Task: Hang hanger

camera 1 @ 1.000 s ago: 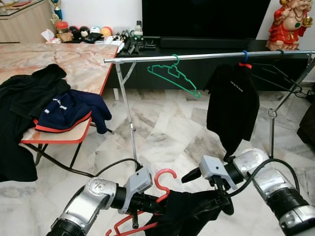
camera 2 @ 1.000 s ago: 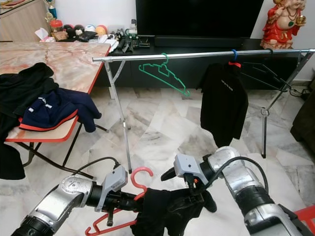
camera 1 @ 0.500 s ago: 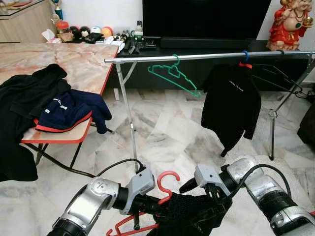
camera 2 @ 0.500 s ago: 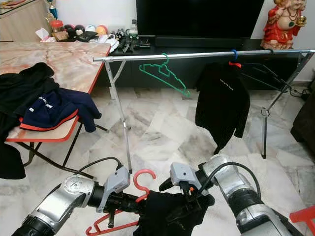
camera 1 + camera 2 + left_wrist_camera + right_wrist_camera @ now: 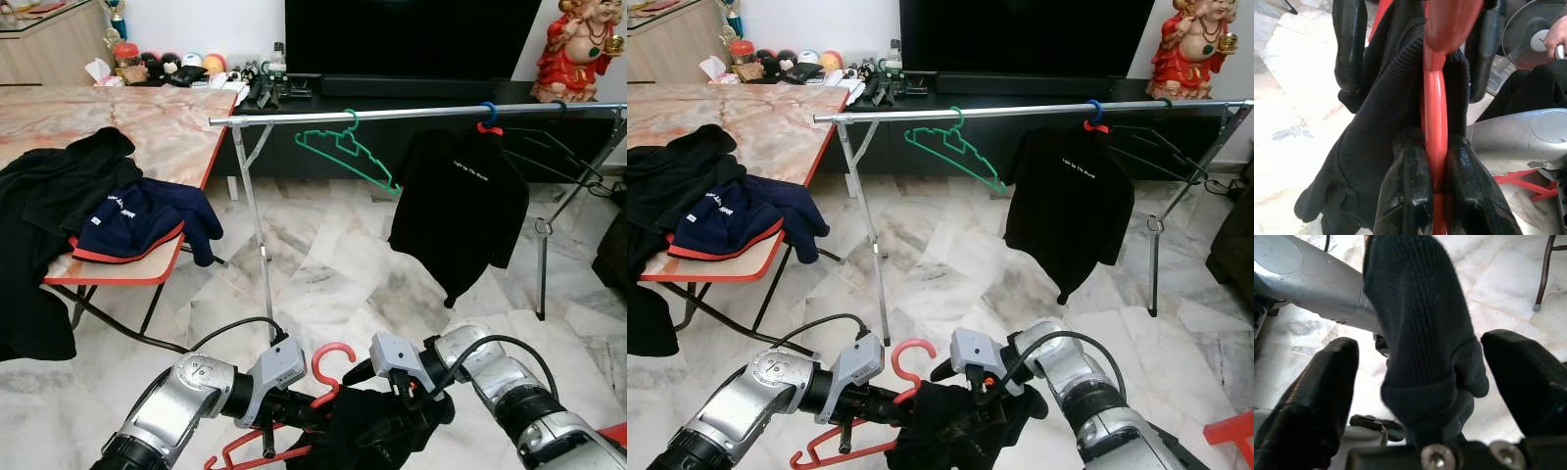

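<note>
Item: red plastic hanger [image 5: 318, 377] carrying a black knitted garment [image 5: 367, 431], held low before the robot, well short of the silver metal clothes rail [image 5: 411, 114] — the left hand [image 5: 1432, 196] is clamped on the hanger's neck just under the hook, while the right hand [image 5: 1425, 382] stands spread wide either side of a fold of the knit, gripping nothing. Handling, as judged: hanger stiff, light and smooth, best kept by the neck; garment soft and limp — liable to slide off.
</note>
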Robot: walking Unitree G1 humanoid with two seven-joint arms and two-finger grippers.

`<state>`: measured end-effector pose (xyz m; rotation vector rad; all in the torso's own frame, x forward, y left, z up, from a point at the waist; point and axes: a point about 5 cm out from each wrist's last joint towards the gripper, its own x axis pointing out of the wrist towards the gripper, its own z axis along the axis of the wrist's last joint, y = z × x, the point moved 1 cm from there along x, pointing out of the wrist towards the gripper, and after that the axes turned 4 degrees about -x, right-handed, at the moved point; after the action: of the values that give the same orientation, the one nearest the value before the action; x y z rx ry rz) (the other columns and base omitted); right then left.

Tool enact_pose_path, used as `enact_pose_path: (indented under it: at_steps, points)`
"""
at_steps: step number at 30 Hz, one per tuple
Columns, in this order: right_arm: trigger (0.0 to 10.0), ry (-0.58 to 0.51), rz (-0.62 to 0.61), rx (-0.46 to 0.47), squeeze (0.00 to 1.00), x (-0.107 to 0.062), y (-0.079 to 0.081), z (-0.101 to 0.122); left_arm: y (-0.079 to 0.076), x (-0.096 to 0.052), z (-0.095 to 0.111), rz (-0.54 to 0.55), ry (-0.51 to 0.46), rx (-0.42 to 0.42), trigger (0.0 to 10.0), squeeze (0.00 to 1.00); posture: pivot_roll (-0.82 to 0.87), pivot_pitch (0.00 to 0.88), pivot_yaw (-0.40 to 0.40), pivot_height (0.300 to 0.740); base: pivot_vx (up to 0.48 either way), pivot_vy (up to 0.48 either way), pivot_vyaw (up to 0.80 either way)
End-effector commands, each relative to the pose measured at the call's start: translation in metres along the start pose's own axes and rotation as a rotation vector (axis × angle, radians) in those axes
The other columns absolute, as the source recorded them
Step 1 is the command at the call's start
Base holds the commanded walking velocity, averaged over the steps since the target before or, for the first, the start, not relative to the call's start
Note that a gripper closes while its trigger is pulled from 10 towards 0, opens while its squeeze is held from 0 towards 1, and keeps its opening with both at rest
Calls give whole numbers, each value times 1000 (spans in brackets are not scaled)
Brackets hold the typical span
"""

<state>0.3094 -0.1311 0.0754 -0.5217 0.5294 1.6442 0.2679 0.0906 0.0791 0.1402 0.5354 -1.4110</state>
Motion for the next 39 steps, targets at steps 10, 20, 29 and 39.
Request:
enact_pose_path:
  at_steps: [10, 20, 29, 39]
  points:
    - [0, 26, 20, 0, 0, 0, 1, -3, 1, 0, 18, -10, -27, 64, 10000, 0, 27, 28, -29, 740, 0, 0, 0]
    - [0, 52, 66, 0, 0, -1, 4, -6, 7, -2, 21, 6, -4, 87, 10000, 0, 29, 35, -30, 740, 0, 0, 0]
    - [0, 88, 66, -10, 0, -2, 4, -8, 10, -4, 22, 30, 5, 93, 10000, 0, 29, 41, -27, 740, 0, 0, 0]
    - [0, 117, 27, -29, 0, -4, 1, -8, 18, -4, 27, 92, -3, 116, 10000, 0, 26, 46, -26, 740, 0, 0, 0]
